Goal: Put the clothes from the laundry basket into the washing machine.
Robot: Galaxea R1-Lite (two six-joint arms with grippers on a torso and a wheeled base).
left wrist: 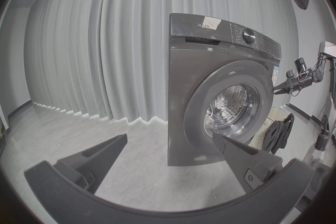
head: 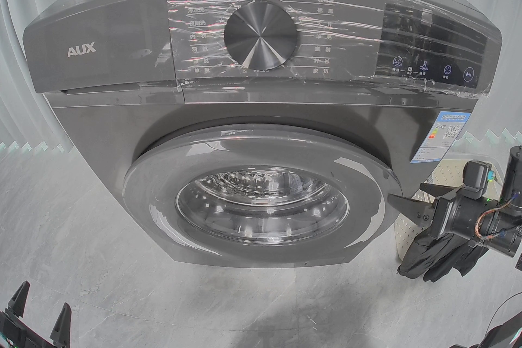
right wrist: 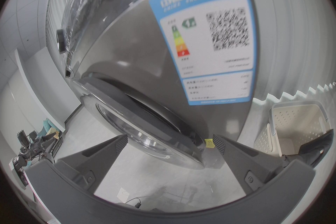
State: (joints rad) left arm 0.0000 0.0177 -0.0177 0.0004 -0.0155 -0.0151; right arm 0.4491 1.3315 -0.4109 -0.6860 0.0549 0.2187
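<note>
The smooth grey metal washing machine (head: 109,137) is standing with its round, glass-windowed door (head: 157,186) shut over the dimpled steel drum (head: 261,186). The right claw (head: 405,191) is hovering just beside the door's rim with its pointed fingers spread, and the left claw (head: 45,294) is hanging low, also spread. A dark, limp garment (head: 435,259) is draping over the rim of the cream perforated laundry basket (head: 454,172) beside the machine.

Pale marbled tile floor (head: 326,305). Grey front-loading washing machine (head: 109,131) stands on it. White perforated laundry basket (right wrist: 295,121) sits just beside the machine, on the robot's right. Dark garment (head: 435,256) hangs over the basket rim, possibly brushing the floor. Curtain (left wrist: 105,42) hem meets the floor behind.
</note>
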